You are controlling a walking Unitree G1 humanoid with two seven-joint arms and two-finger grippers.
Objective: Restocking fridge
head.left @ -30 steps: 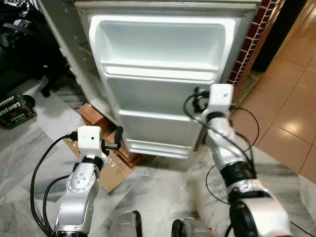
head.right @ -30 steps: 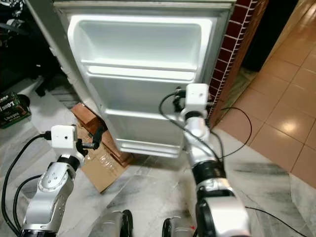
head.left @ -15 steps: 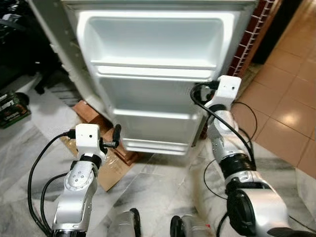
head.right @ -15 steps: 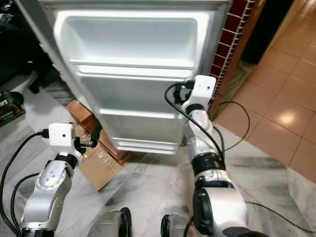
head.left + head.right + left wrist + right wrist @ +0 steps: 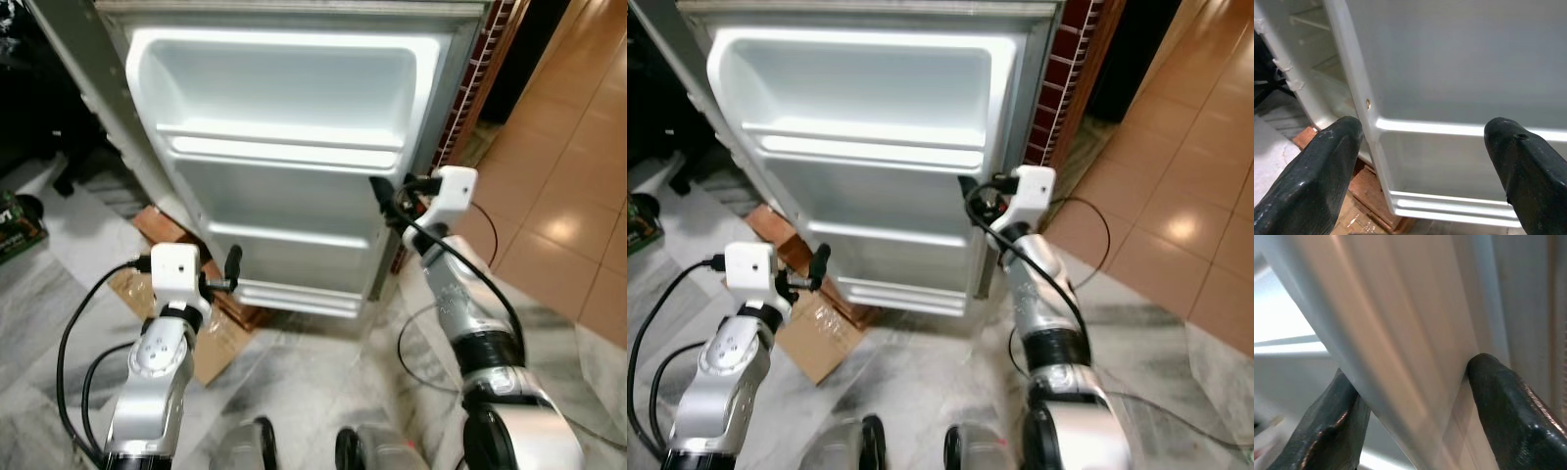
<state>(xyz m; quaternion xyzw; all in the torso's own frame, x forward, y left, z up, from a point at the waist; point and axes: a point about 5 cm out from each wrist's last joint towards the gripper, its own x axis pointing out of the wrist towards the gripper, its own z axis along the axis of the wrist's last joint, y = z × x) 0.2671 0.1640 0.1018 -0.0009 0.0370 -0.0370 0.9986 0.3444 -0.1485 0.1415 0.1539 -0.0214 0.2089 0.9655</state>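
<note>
My left gripper [image 5: 232, 269] hangs low in front of me, fingers [image 5: 1327, 166] spread wide with nothing between them, pointed at the lower part of the fridge door [image 5: 284, 166] and not touching it. Below it the flattened cardboard [image 5: 211, 338] lies on the marble floor [image 5: 323, 392], beside the wooden blocks [image 5: 162, 227] propping the fridge.

A little farther out, my right gripper [image 5: 384, 196] is at the door's free edge, roughly at mid-height. The right wrist view shows my fingers [image 5: 1503, 406] straddling that white edge, one on each side, spread wide around it, so I take it I don't have the edge clamped.

Beyond that stands the door itself, swung open with its inner face toward me: a deep upper bin [image 5: 284, 88] and lower door shelves [image 5: 284, 240], all bare. In the left wrist view the cabinet's interior racks [image 5: 1308, 19] show past the hinge side.

I judge this to be the opening step: no stock is loaded or in hand. Next I need to swing the door by its edge.

Compared with a second ago, my right wrist has shifted a little and turned at the door's free edge, my left arm is much as it was, and my head's view has shifted, so the door sits more to the left in frame.
</note>
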